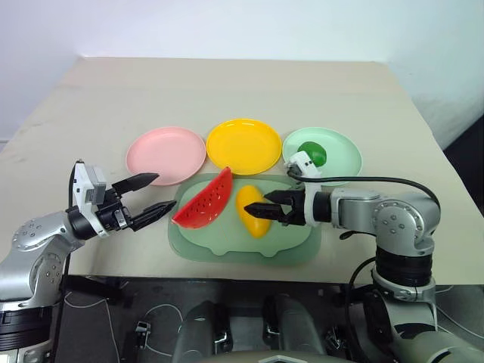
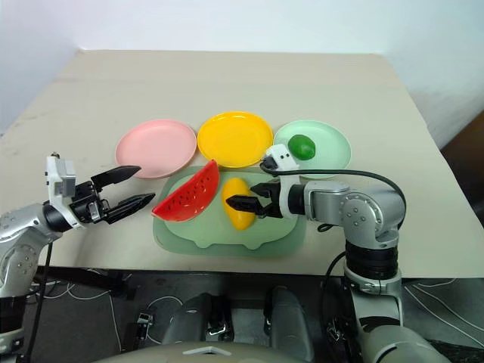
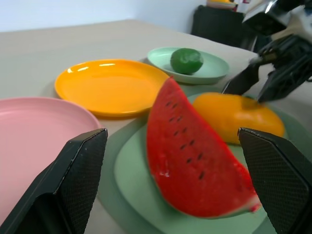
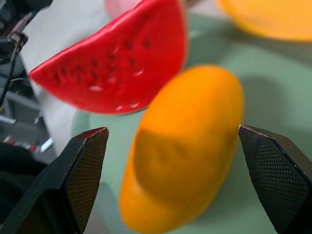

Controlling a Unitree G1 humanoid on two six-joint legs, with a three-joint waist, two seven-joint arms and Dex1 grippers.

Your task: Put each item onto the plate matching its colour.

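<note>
Leftmost, the left end effector [image 1: 156, 194] hangs released beside the red plastic watermelon wedge [image 1: 204, 200]. Rightward on the pale green tray [image 1: 291, 246], the released right end effector [image 1: 258, 209] brackets the yellow oval toy mango [image 1: 252, 212] — centre first, then close squarely.
</note>
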